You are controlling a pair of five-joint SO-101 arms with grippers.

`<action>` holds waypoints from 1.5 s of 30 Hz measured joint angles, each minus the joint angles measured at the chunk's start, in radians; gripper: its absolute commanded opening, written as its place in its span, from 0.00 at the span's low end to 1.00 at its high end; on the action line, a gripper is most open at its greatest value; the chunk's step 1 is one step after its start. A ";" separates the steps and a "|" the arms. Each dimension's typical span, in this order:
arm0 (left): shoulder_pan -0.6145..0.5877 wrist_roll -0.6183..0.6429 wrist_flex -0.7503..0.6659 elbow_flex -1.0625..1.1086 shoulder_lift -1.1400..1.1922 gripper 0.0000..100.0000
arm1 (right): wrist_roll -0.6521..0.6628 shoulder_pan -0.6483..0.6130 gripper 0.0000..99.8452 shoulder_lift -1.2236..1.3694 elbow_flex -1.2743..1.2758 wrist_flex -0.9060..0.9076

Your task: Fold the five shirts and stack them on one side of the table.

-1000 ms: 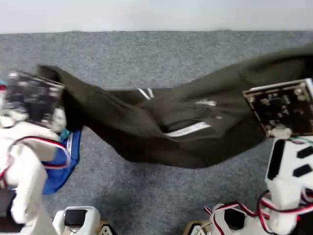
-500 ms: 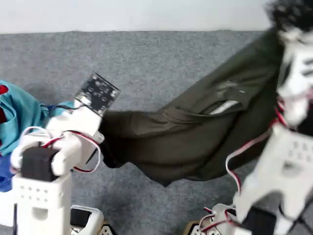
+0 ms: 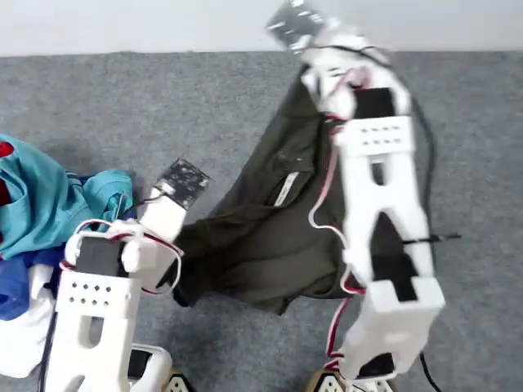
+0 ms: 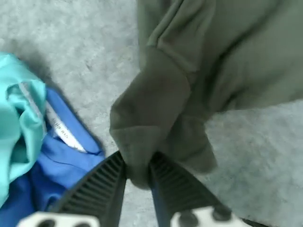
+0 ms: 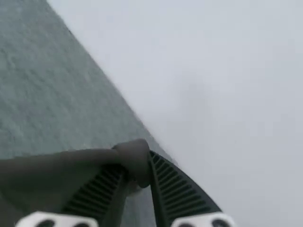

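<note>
A dark olive shirt [image 3: 270, 237] hangs stretched between the two arms over the middle of the grey table. My left gripper [image 4: 137, 175] is shut on a bunched corner of the olive shirt [image 4: 161, 109], low and near the front left. My right gripper [image 5: 137, 172] is shut on another edge of the olive shirt [image 5: 57, 175], lifted high toward the far side of the table with the pale wall behind it. In the high view the right arm [image 3: 376, 188] stands tall over the shirt, and the left arm [image 3: 106, 278] is at the front left.
A heap of other shirts lies at the left edge: a teal one [image 3: 41, 204] on top, a blue one [image 3: 20, 286] and a white one [image 3: 20, 343] beneath. The teal shirt [image 4: 19, 123] and blue shirt [image 4: 52, 165] lie close beside the left gripper. Grey table [image 3: 163, 106] is bare at the back left.
The right arm has swung from the right edge down and toward the far middle, carrying its end of the olive shirt. The left arm moved lower, and the shirt now hangs bunched.
</note>
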 measured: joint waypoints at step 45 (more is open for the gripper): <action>-0.448 0.044 -0.060 -0.048 0.000 0.01 | -0.183 -0.044 0.13 -0.091 0.002 0.717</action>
